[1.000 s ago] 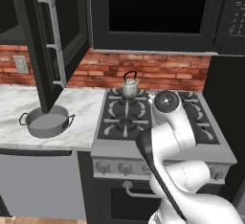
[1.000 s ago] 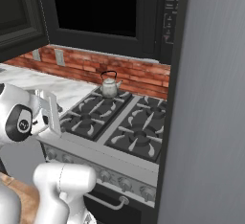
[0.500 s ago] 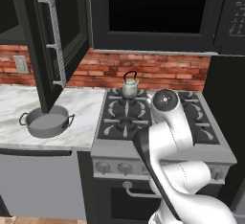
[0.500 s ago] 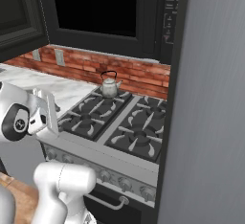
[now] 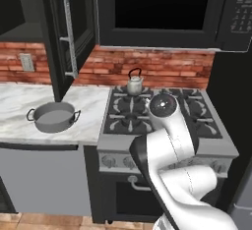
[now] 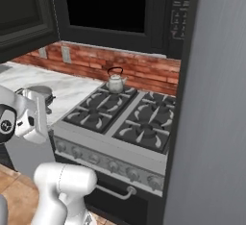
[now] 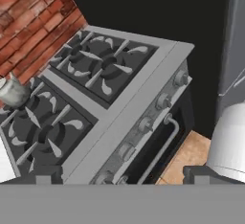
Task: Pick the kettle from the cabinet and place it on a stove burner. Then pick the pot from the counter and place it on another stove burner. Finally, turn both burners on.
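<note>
The small silvery kettle [image 5: 134,83] [image 6: 115,81] [image 7: 11,92] stands upright on the rear left stove burner, close to the brick wall. On the marble counter [image 5: 91,111], left of the range, sits the wide grey pot [image 5: 53,116] [image 6: 41,93]. The front left burner [image 5: 129,121] [image 7: 45,133] and the right-hand burners [image 5: 192,103] [image 7: 107,62] are bare. My gripper [image 7: 122,175] hangs in front of the range, low and to its left, open with nothing between its fingertips [image 7: 48,175]. The black cabinet [image 5: 22,8] is open at the upper left.
The cabinet's door [image 5: 71,32] juts out over the counter beside the pot. A microwave [image 5: 238,13] hangs at the upper right. A tall steel fridge side [image 6: 216,104] walls off the range's right. Knobs [image 7: 162,101] line the range front above the oven handle [image 7: 160,151].
My arm has swung slightly to the left, and the hand has sunk a little. Kettle and pot have stayed where they were.
</note>
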